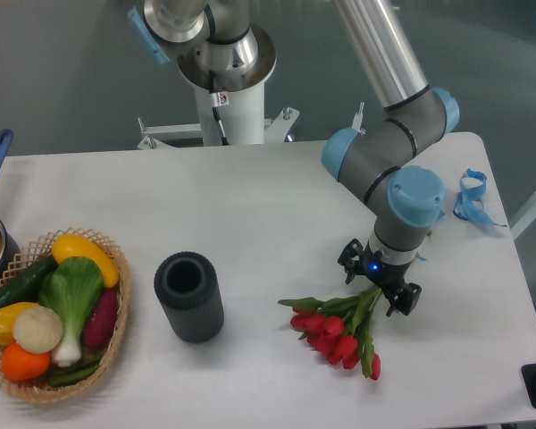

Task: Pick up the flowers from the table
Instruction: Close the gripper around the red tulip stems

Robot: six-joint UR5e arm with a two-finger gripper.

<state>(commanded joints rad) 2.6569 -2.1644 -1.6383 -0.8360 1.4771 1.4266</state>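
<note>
Lying diagonal, flowers (339, 326): blooms lower-left, stems toward claw (378, 284).

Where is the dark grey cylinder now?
The dark grey cylinder stands upright on the table, between the vegetable basket and the flowers.

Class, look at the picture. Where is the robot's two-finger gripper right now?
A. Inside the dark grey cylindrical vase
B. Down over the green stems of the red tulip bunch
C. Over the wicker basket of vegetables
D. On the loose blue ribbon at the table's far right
B: the two-finger gripper sits low over the green stems of the red tulip bunch lying on the large white table, its jaws either side of them.
</note>
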